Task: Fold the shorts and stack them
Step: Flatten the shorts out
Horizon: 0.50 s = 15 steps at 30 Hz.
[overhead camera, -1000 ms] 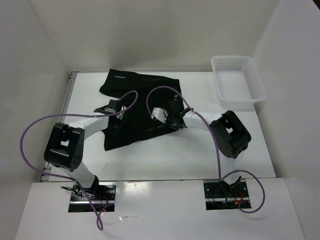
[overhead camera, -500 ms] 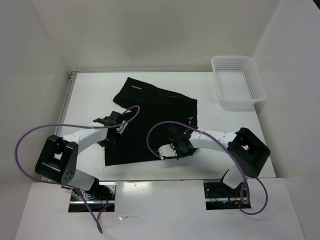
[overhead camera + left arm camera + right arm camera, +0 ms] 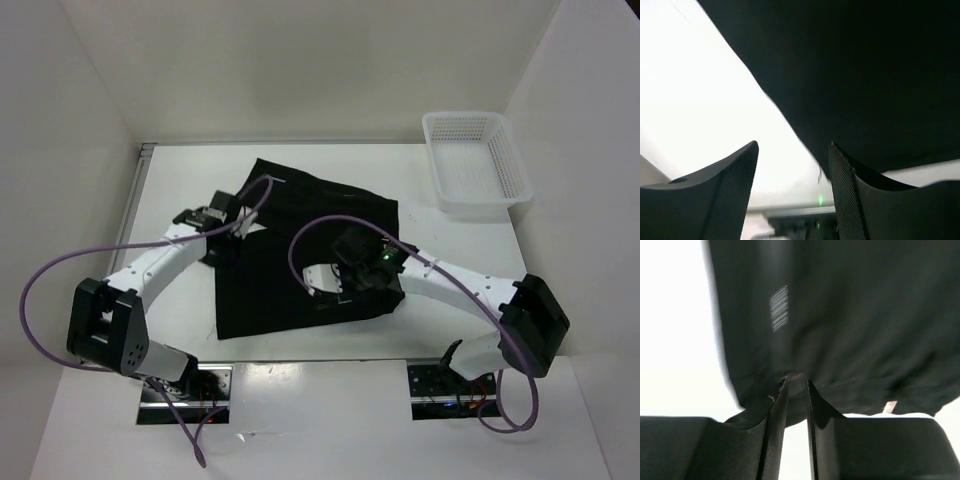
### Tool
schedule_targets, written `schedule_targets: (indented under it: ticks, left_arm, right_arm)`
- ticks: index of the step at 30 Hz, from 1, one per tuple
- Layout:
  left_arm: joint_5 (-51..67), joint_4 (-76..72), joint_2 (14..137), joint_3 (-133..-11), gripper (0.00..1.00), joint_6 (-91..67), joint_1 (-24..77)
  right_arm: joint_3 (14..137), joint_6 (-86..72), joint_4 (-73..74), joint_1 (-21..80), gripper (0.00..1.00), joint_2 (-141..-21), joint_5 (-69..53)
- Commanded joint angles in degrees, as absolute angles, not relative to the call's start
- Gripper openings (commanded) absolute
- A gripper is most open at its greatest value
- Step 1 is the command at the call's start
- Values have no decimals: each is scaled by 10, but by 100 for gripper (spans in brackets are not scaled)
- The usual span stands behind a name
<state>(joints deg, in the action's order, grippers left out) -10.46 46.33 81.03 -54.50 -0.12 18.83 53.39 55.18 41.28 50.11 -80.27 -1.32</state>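
White table (image 3: 330,345), black shorts (image 3: 300,210), striped mark (image 3: 778,308) clear from right wrist

White table (image 3: 170,190), black shorts (image 3: 270,290) spread mid-table, white mesh basket (image 3: 470,206) far right

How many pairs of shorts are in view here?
1: the black shorts lie spread out across the middle of the table, left of the white mesh basket. A second pair could be hidden beneath them.
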Motion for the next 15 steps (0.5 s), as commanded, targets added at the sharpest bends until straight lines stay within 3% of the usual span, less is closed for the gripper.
schedule_targets:
  ticks: [1,5,7,15]
  left_arm:
    - [-67,412,834,-655,66,0,154]
    - [-5,400,940,-770,69,0,81]
    - [27,400,1014,-849,72,0,62]
    - [30,364,1201,-1012,79,0,44]
  right_arm:
    - [593,448,285,479,28,-780,-42]
    - [657,324,177,360,35,-842,-50]
    - [690,277,146,314,45,-879,-55]
    - [838,143,118,178,48,-1060,-53]
